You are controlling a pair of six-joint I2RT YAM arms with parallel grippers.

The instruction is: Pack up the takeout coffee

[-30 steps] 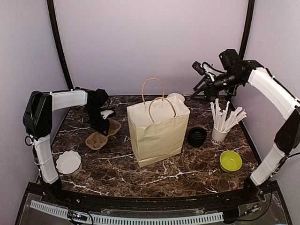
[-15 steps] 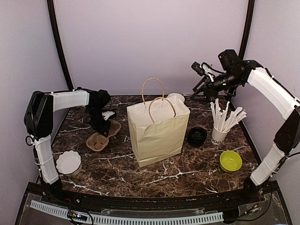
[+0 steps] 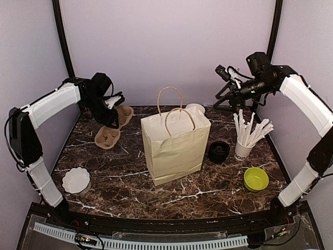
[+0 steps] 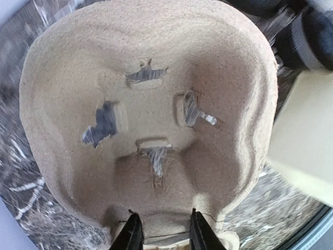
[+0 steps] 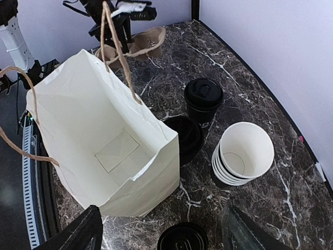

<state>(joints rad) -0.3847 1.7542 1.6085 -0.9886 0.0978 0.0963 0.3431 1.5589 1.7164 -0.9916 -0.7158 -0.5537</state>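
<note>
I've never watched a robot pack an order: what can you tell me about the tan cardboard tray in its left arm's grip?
The tan moulded-pulp cup tray has two round, empty wells, rough and fibrous. One well's floor has four torn slits, the dark marble table showing through. The left hand pinches the narrow bridge between its wells with two black fingers. It hangs tilted, apparently clear of the table.

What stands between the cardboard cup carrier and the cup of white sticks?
The open paper bag stands between the cardboard cup carrier and the cup of white sticks, as the top view shows.
</note>
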